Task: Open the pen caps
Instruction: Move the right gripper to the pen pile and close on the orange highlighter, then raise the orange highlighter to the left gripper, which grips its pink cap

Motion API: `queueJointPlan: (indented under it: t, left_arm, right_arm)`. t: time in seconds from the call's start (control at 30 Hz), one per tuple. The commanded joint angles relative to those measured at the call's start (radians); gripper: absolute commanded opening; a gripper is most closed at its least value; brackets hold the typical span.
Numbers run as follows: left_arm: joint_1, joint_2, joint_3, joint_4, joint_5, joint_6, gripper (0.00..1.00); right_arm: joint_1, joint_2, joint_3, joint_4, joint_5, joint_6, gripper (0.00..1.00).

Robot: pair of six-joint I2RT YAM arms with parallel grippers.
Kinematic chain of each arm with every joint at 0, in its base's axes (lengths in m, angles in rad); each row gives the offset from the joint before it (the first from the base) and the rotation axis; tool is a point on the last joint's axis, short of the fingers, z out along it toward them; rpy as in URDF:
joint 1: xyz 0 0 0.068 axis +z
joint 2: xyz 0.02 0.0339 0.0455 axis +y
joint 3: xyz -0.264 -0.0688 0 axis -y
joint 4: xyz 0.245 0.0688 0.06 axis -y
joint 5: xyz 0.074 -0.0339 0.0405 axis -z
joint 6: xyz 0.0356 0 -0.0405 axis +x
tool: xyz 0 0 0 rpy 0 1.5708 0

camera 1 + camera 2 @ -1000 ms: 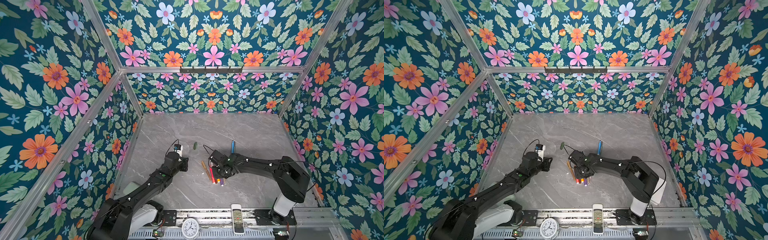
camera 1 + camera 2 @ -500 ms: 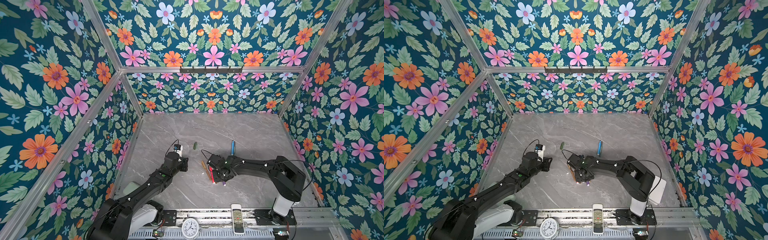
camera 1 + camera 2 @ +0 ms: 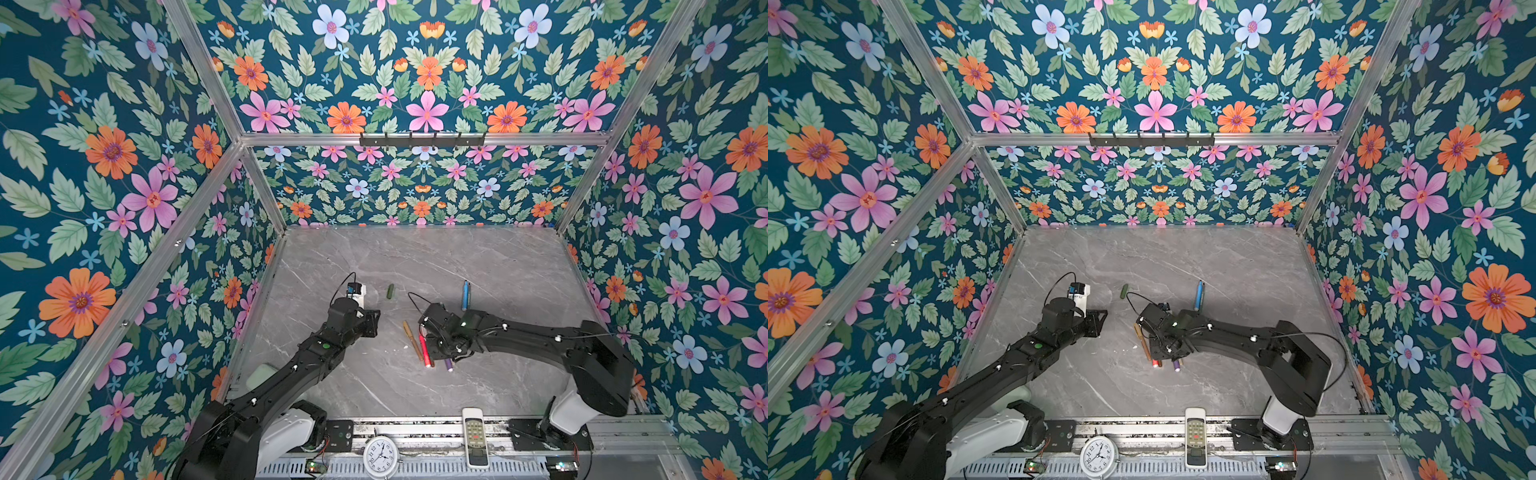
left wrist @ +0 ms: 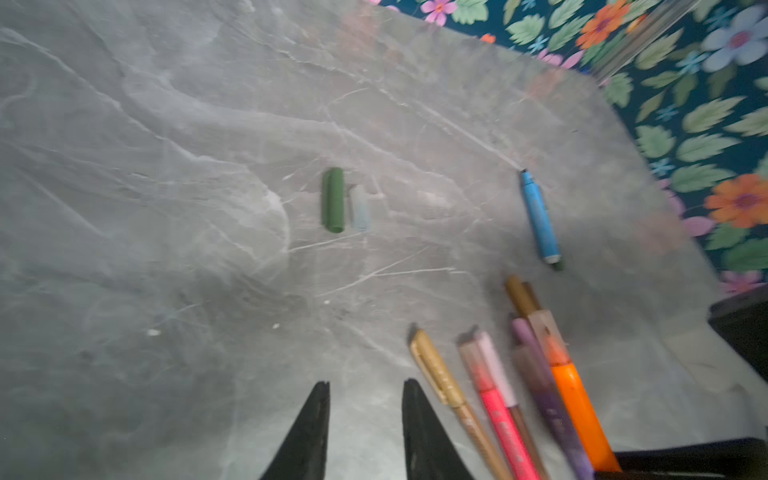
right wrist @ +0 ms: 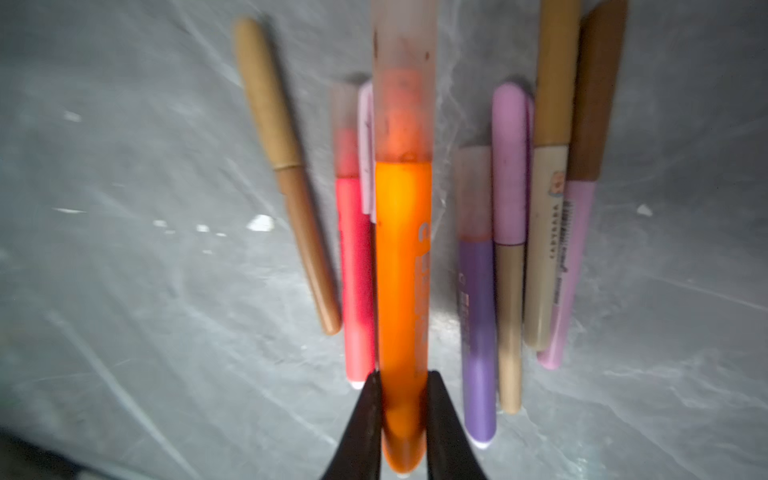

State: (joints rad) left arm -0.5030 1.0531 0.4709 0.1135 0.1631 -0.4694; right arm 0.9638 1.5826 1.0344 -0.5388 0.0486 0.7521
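My right gripper (image 5: 403, 376) is shut on the lower end of an orange pen (image 5: 402, 257). The pen's translucent reddish cap (image 5: 405, 37) is still on and points away from the jaws. Beneath it, several capped pens (image 5: 478, 316) lie side by side on the grey marble table; in both top views they show as a cluster (image 3: 424, 349) partly hidden by the right gripper (image 3: 436, 345). My left gripper (image 4: 365, 386) is open and empty, left of the cluster (image 3: 1098, 322). A loose green cap (image 4: 333, 199) lies beside a pale translucent cap (image 4: 360, 206). An uncapped blue pen (image 4: 539, 216) lies farther right.
A white remote (image 3: 475, 436) and a round clock (image 3: 380, 455) sit on the front rail. Floral walls close in the table (image 3: 415, 257) on three sides. Bare marble stretches behind the green cap (image 3: 390, 291) and the blue pen (image 3: 465, 295).
The right gripper has shifted a little over the pen cluster and has closed on the orange pen. The left gripper has opened slightly; its arm has barely moved.
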Motion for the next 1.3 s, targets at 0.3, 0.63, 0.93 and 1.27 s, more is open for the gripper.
queueJointPlan:
  t: [0.3, 0.63, 0.93, 1.27]
  left_arm:
    - [-0.041, 0.126, 0.039, 0.28, 0.394, -0.426, 0.38]
    - [-0.105, 0.136, 0.009, 0.356, 0.397, -0.512, 0.37]
    - [-0.113, 0.13, 0.003, 0.339, 0.39, -0.511, 0.36]
    - [-0.114, 0.131, 0.003, 0.35, 0.379, -0.511, 0.33]
  right_arm:
    - [-0.009, -0.129, -0.072, 0.251, -0.268, -0.129, 0.11]
    - [-0.009, -0.136, -0.083, 0.261, -0.277, -0.135, 0.12]
    - [-0.008, -0.15, -0.092, 0.274, -0.291, -0.138, 0.12]
    - [-0.007, -0.164, -0.123, 0.342, -0.377, -0.146, 0.12]
